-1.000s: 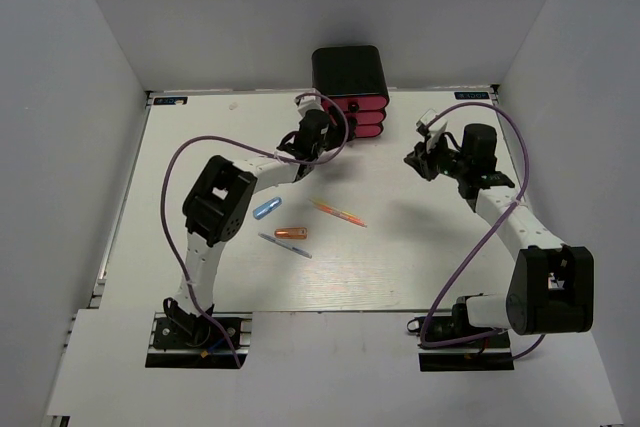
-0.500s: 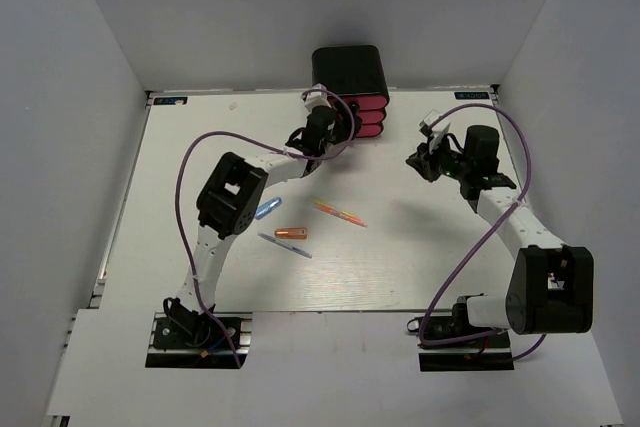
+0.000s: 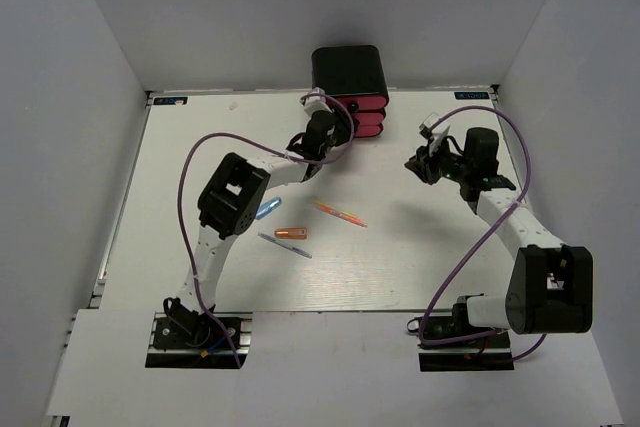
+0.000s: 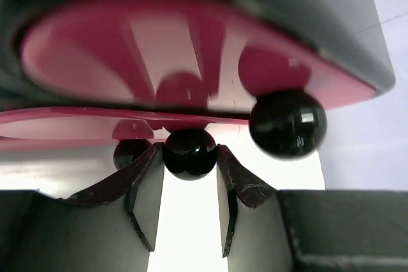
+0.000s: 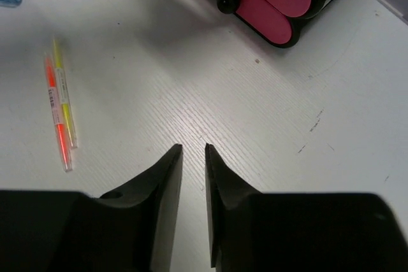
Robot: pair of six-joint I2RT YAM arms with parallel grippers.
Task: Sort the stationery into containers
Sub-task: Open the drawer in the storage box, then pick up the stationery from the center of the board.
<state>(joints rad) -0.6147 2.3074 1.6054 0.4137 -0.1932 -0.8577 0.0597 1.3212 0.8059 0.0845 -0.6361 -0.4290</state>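
Now left pincer (image 4: 189, 152) closed on small black knob (image 4: 189, 153) of pink drawers (image 3: 366, 119). We judge knob hard, glossy, slip-prone; we grip it square, pull straight. Right pincer (image 5: 193, 151) narrowly open, empty, above surface (image 3: 420, 247). Light pens (image 3: 340, 213) lie mid-surface, apart from drawers.

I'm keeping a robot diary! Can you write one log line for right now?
left gripper: shut on black drawer knob | right gripper: slightly open, empty | orange-pink pen: lying on table
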